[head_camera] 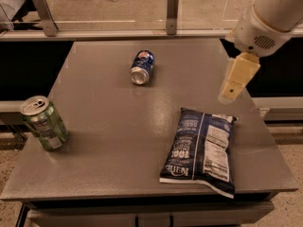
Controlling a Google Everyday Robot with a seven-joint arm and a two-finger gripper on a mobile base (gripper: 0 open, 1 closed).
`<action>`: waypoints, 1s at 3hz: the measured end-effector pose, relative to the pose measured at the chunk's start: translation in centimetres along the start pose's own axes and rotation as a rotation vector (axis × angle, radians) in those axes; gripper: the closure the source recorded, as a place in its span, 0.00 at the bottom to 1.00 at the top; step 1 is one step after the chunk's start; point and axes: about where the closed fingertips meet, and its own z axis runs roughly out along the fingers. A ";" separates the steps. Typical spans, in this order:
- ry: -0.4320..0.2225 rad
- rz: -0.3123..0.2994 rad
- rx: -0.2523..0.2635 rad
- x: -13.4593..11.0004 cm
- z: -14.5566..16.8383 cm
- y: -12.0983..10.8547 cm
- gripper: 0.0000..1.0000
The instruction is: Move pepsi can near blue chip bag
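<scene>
so the pepsi can (142, 67) is lying on its side in the upper middle of the frame, one silver end facing the camera. Lying flat like that, it's probably going to roll if it gets nudged sideways, so I'm guessing any grab will need to come across its body rather than over the ends. It's sitting well apart from the blue chip bag (201, 150), which is lying flat in the lower right of the frame with the white label panel up. The bag's lower corner is looking like it's poking just past the front edge of the desk (104, 141).

The tool (230, 91) is hovering in the upper right of the frame, up off the desk, above the bag's top edge and well off to the right of the can. It's carrying nothing as far as this view is showing, and there's no telling from this angle how far open it is. My read is that it's moving in from the right because the reach for the can is just getting under way, so the task is basically in its early stages.

A green can (43, 122) is standing upright at the left of the frame, near the desk's left side and well away from both. That's the one not to grab. Bare desk is showing between the pepsi can and the bag, just left of the bag and above it, so that's looking like the natural drop spot
</scene>
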 end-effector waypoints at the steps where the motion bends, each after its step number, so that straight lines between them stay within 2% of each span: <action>1: -0.103 0.032 -0.018 -4.2 3.8 -4.7 0.00; 2: -0.168 0.146 -0.023 -8.1 6.8 -8.8 0.00; 3: -0.179 0.315 -0.052 -10.9 9.2 -11.1 0.00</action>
